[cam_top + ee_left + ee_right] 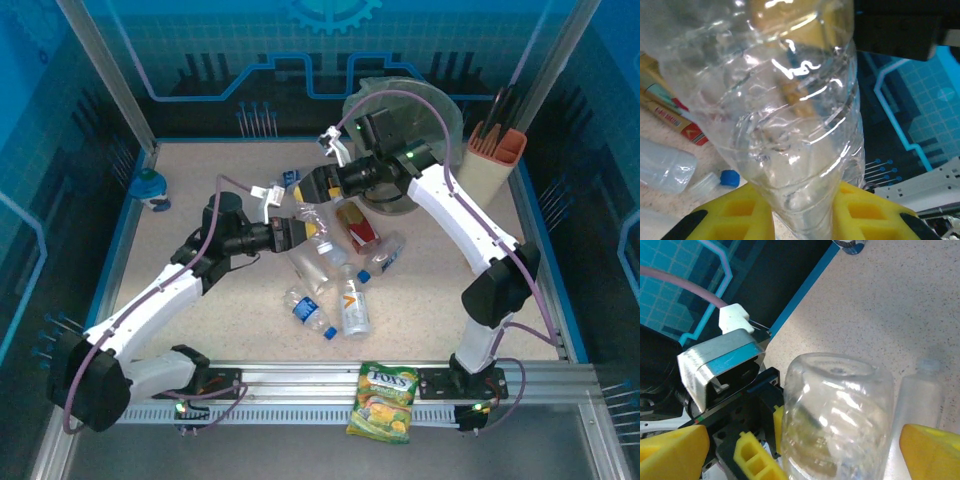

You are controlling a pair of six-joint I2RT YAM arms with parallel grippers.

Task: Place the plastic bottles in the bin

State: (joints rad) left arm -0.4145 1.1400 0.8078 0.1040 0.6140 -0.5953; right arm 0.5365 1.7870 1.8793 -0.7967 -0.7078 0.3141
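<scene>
A clear plastic bottle (790,125) is clamped by its narrower end between the left fingers (735,212), over the middle of the table (440,300). Its base is straddled by the right fingers (932,452), which are spread wide and not closed on it. The bin (445,115) is seen at the table's far edge, and other bottles (355,305) are seen lying below the held one.

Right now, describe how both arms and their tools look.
Left arm and right arm: white shells, black joints, a lilac cable looped along each, small green lights. The left tool and right tool have black bodies and blocky yellow fingers with square pockets.
</scene>
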